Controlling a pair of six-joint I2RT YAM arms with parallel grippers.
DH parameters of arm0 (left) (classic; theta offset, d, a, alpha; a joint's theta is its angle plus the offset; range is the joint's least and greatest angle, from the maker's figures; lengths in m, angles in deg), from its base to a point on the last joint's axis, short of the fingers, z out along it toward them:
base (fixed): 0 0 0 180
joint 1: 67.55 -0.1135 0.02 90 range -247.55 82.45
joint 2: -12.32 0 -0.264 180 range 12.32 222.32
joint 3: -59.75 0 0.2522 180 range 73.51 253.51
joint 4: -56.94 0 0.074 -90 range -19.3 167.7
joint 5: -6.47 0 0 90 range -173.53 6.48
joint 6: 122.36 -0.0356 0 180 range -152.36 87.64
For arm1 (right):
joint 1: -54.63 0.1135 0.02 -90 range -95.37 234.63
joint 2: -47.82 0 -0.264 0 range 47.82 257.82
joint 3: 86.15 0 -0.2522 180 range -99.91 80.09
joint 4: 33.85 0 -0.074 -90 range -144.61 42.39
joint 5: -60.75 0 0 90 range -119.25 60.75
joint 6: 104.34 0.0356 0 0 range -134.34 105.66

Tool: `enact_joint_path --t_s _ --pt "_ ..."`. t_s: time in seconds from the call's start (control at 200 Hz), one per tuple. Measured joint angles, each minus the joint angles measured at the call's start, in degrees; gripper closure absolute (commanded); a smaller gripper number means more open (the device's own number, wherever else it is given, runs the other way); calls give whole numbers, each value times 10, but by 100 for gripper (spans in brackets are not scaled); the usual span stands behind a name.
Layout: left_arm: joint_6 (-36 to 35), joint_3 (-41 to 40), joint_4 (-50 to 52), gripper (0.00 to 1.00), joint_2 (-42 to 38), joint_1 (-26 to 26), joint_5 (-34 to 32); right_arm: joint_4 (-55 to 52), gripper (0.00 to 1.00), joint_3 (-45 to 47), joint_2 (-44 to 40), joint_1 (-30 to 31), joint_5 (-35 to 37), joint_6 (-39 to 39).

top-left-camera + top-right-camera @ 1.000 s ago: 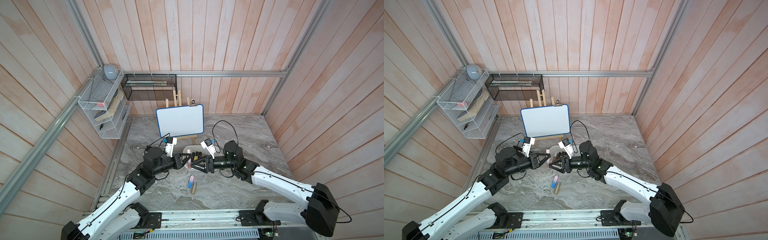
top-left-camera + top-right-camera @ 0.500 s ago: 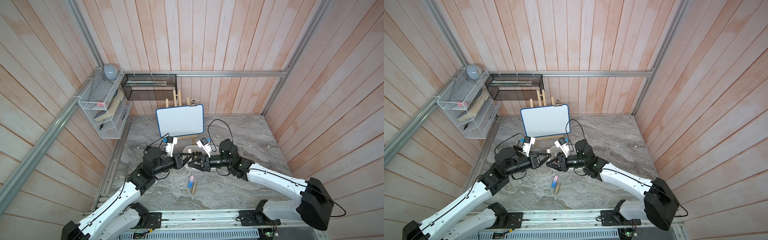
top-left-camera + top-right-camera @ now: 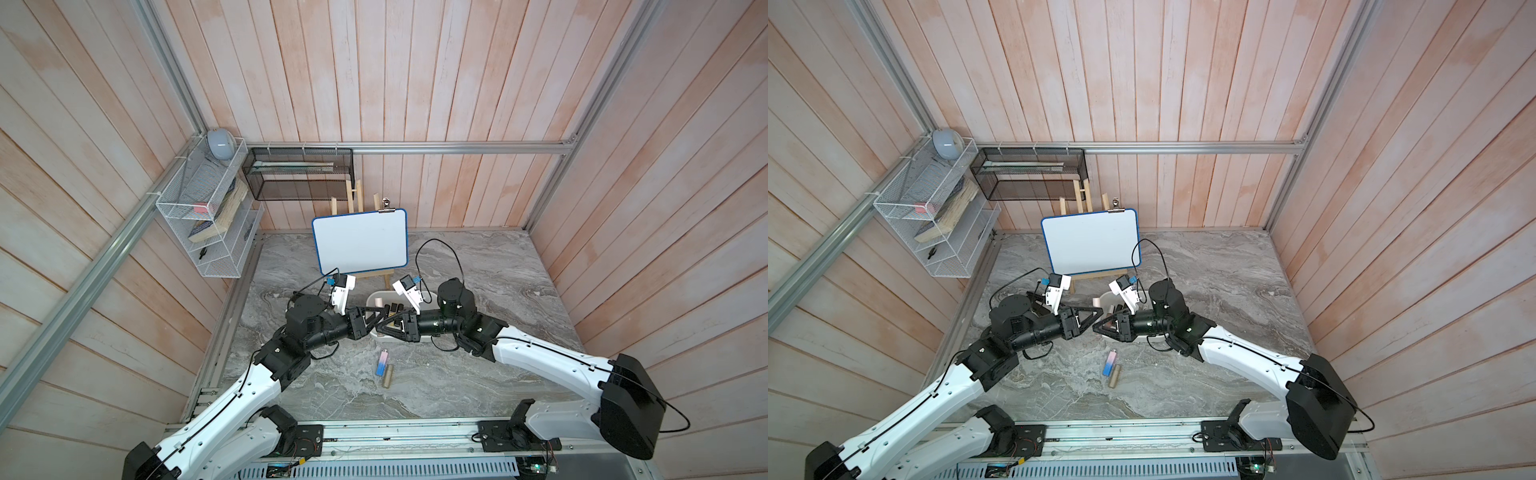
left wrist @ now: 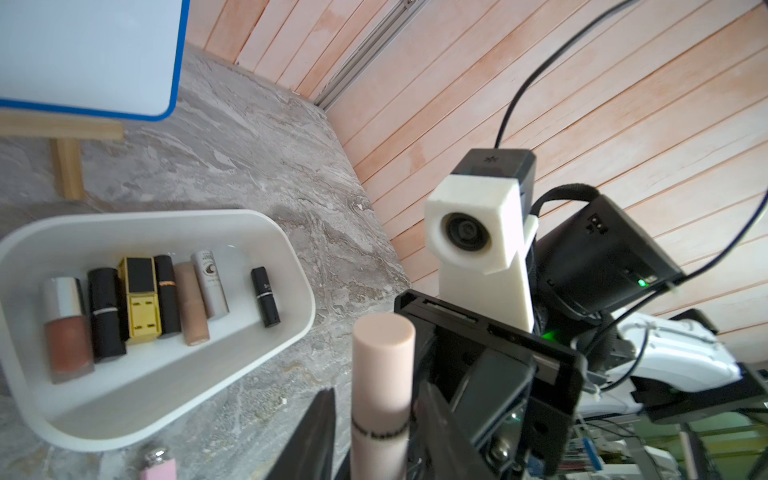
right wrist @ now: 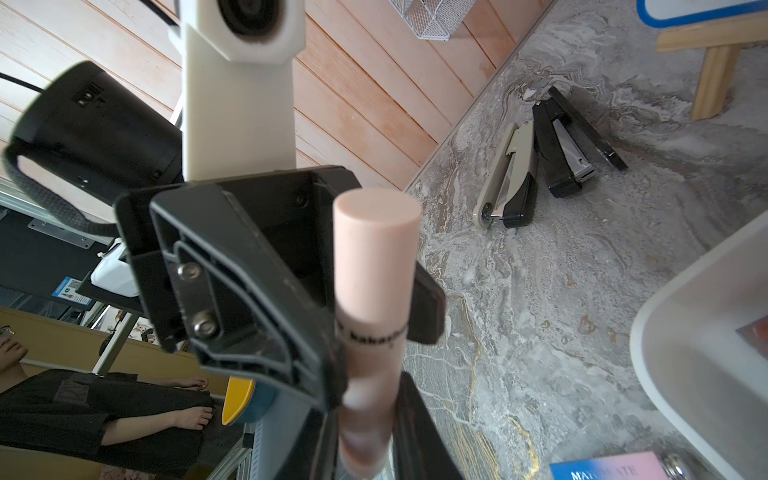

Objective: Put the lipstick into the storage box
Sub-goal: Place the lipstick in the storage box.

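A pale pink lipstick (image 4: 382, 374) hangs in the air between my two grippers, which meet tip to tip in front of the storage box (image 3: 376, 297). My right gripper (image 5: 370, 436) is shut on one end of the lipstick (image 5: 374, 291). My left gripper (image 4: 376, 436) stands open around the other end, with a gap showing beside one finger (image 4: 320, 424). In both top views the left gripper (image 3: 374, 321) and right gripper (image 3: 381, 329) touch noses just beside the box's near rim. The white storage box (image 4: 270, 220) holds several lipsticks (image 4: 137, 299) lying side by side.
A pink-and-blue tube (image 3: 381, 363) and a tan tube (image 3: 388, 376) lie on the marble in front of the grippers. A whiteboard on an easel (image 3: 359, 241) stands behind the box. Two staplers (image 5: 540, 158) lie near the left wall. A wire rack (image 3: 208, 216) and a mesh basket (image 3: 299, 174) hang on the walls.
My right gripper moved in toward the left one and closed on the pink lipstick. The left gripper's jaws have parted from it.
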State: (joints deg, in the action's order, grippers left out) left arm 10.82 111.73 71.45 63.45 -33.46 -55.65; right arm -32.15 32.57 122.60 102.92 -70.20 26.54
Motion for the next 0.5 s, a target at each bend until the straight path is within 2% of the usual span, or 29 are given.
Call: enact_joint_path --t_s 0.1,0.195,0.335,0.5 --pt "-4 0 6 34 -3 0 -2 -5 87 -2 0 -1 12 0" --pt "-9 0 14 27 -11 0 -6 -15 87 -5 0 -9 24 0" --pt "-20 0 30 25 -25 0 -16 -55 87 -5 -2 -51 52 2" --pt "-37 2 66 25 -34 0 -40 -141 86 -7 -12 -127 109 -7"
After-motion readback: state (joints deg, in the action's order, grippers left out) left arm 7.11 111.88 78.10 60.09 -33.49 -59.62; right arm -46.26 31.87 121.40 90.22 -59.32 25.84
